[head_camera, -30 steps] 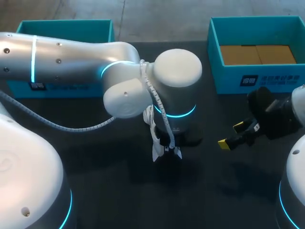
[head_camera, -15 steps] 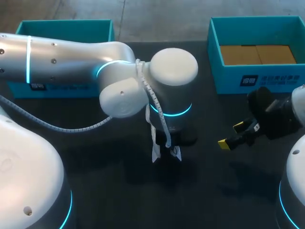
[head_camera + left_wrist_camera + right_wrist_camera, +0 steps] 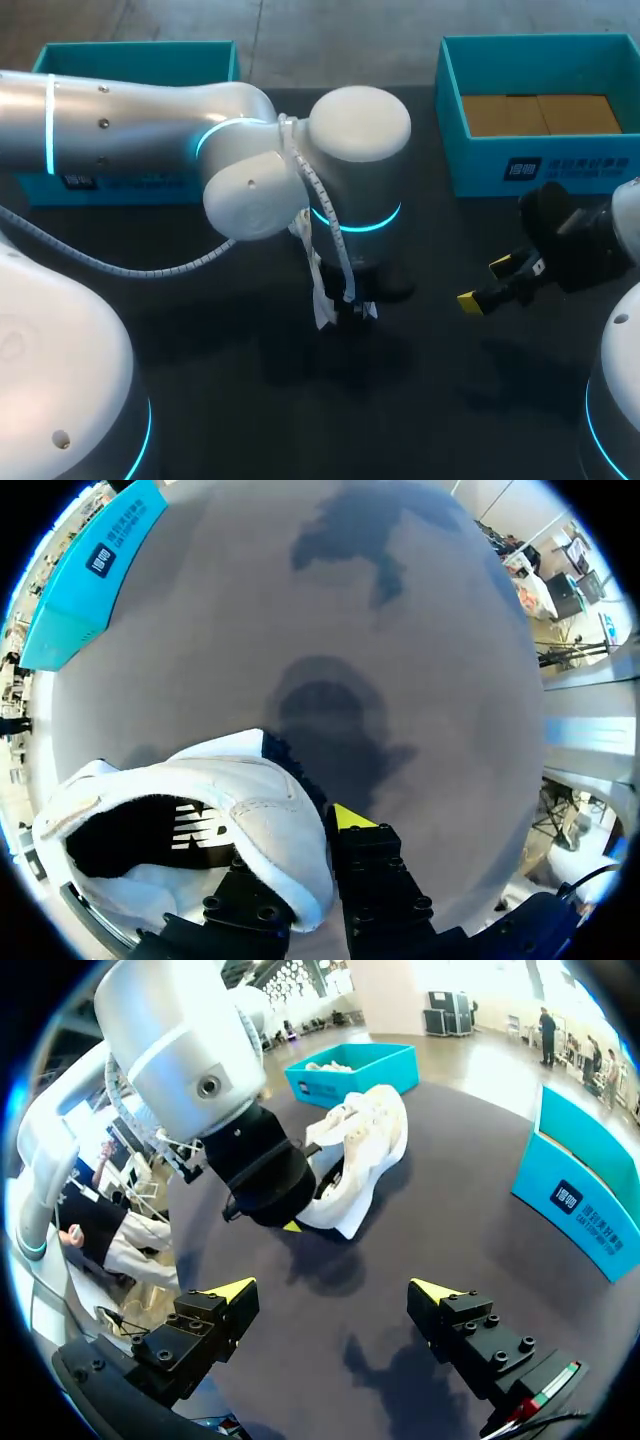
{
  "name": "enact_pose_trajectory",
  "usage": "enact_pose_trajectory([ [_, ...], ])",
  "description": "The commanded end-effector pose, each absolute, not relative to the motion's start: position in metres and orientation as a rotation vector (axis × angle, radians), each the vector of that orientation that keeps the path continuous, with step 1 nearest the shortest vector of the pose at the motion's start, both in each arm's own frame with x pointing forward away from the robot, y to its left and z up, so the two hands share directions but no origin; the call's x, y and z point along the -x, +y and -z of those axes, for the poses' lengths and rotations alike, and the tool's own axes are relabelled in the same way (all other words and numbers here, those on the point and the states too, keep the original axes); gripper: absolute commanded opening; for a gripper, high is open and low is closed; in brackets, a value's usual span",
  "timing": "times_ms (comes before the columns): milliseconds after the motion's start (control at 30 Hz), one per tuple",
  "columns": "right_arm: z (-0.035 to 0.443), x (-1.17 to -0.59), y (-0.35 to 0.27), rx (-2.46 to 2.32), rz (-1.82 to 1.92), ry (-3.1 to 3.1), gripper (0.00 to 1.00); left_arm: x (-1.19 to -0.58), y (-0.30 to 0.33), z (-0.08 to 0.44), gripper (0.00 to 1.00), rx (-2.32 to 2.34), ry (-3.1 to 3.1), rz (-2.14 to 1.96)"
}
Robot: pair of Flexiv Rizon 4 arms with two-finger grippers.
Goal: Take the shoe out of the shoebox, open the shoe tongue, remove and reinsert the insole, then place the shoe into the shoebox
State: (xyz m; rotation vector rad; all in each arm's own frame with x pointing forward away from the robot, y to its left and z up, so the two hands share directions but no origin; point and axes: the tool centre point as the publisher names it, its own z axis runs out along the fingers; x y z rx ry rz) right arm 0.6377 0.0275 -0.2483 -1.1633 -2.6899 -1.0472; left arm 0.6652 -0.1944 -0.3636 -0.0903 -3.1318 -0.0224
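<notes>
1. Overhead, your left arm [image 3: 150, 120] reaches to the table's middle and its wrist hides its fingers. Only a white sliver of the shoe [image 3: 321, 300] shows beneath it. The right gripper [image 3: 495, 283] sits at the shoe's 3 o'clock, well apart, with its fingers spread and empty. The shoebox [image 3: 540, 150] stands at the shoe's 1 o'clock (bare cardboard floor, nothing in it).
2. From the left wrist, the left gripper [image 3: 300, 855] is clamped on the shoe's collar rim, one finger inside the opening and the yellow-tipped one outside.
3. From the right wrist, the shoe hangs from that grip at 12 o'clock of the open fingers. Whether its toe touches the table, I cannot tell.
4. By my reading, the shoe is out of the box and putting it away comes next. You will likely need the shoe carried back toward the boxes and the right gripper kept still.
</notes>
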Motion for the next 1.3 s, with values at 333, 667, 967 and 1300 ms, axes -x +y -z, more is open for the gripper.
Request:
enact_pose_trajectory([
  [333, 0.248, -0.636, 0.027, 1.162, 1.051, -2.691, 1.0, -0.672, -0.173, 0.258, 0.0, 0.015, -3.038, 0.05],
  [667, 0.248, -0.636, 0.027, 1.162, 1.051, -2.691, 1.0, -0.677, -0.17, 0.211, 0.0, 0.058, -3.042, 0.073],
  [967, 0.248, -0.636, 0.027, 1.162, 1.051, -2.691, 1.0, -0.676, -0.169, 0.206, 0.0, 0.053, -3.044, 0.072],
  [1300, 0.248, -0.636, 0.027, 1.162, 1.051, -2.691, 1.0, -0.676, -0.169, 0.206, 0.0, 0.053, -3.044, 0.072],
])
